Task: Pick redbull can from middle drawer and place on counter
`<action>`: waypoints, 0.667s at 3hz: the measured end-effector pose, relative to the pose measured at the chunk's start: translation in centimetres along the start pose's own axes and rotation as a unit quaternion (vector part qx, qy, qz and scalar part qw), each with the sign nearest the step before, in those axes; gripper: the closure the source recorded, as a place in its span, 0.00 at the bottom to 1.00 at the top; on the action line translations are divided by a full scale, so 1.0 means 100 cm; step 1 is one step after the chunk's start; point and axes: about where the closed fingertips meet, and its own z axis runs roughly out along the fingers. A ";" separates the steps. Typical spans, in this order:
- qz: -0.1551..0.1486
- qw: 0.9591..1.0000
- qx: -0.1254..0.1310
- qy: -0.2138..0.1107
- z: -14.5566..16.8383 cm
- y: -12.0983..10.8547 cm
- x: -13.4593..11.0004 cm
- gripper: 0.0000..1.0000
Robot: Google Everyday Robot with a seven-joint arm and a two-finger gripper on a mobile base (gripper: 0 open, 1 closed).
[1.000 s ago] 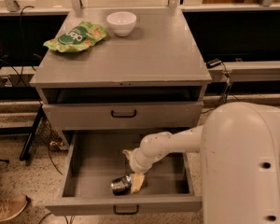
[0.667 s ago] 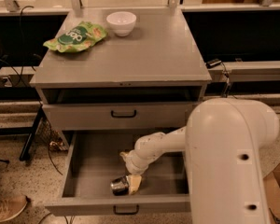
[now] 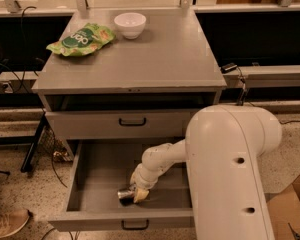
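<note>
The redbull can (image 3: pixel 124 194) lies on its side in the pulled-out middle drawer (image 3: pixel 97 169), toward the 6 o'clock edge of the tray and just inside the front wall. The end effector (image 3: pixel 139 194) is down in the drawer at the can's 3 o'clock side, touching it or very nearly so. Whether it is clenched on the can or released I cannot tell. The step in hand looks like securing the can before lifting. To do it well, the grasp should sit across the can's slim body near its middle, because a shiny round can is likely to roll or slip if caught at one end. The lift should go straight up until the can is above the drawer's low walls, then swing out toward 6 o'clock to pass the closed drawer front (image 3: pixel 132 124) above. On the tabletop (image 3: pixel 155 54), the bare area from the centre toward 4 o'clock suits the placement, well apart from the white bowl (image 3: pixel 130 24) at 12 o'clock and the green snack bag (image 3: pixel 81 39) at 10 o'clock.
</note>
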 end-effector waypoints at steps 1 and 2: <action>0.023 1.000 0.001 -0.011 -0.012 0.008 0.010 0.73; 0.042 0.998 0.023 -0.037 -0.063 0.029 0.018 0.96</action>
